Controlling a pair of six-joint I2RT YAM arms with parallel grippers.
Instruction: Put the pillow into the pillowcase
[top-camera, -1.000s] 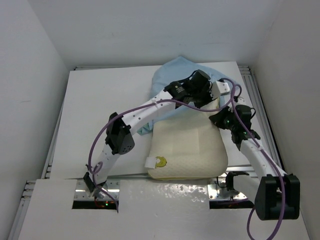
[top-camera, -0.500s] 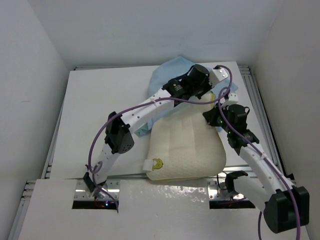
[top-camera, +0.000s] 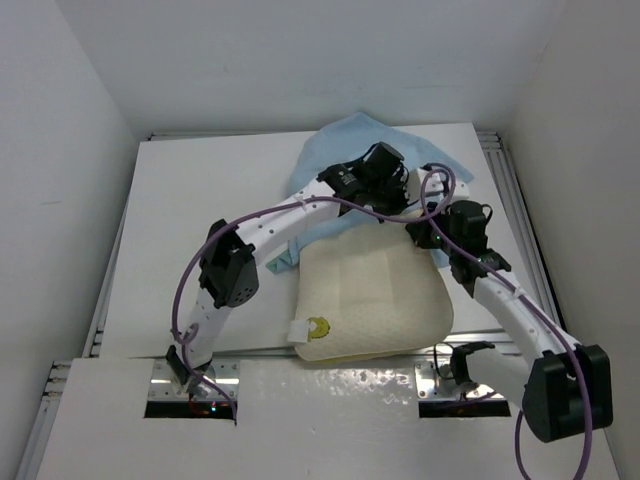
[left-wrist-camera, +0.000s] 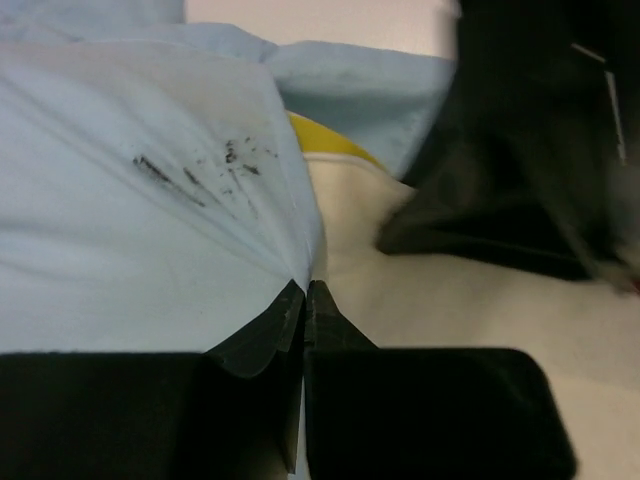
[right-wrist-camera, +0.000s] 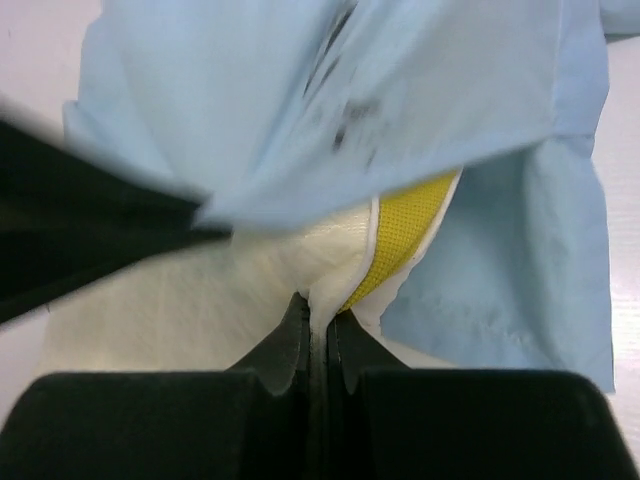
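Observation:
The cream pillow (top-camera: 372, 295) lies near the table's front, its round yellow-green logo (top-camera: 318, 326) and white tag at its near left corner. Its far end goes under the light blue pillowcase (top-camera: 345, 140) at the back. My left gripper (top-camera: 400, 190) is shut on the pillowcase's edge (left-wrist-camera: 150, 230) and holds it over the pillow's far end. My right gripper (top-camera: 430, 232) is shut on the pillow's far right corner (right-wrist-camera: 330, 260), beside the yellow edge band (right-wrist-camera: 410, 230). The pillowcase cloth (right-wrist-camera: 330, 110) hangs over that corner.
White walls close the table (top-camera: 200, 220) on the left, back and right. Metal rails run along the table's left and right edges. Both arm bases stand at the near edge.
Both grippers have moved slightly left. The pillowcase edge has been drawn further over the pillow's far end. The pillow has shifted slightly.

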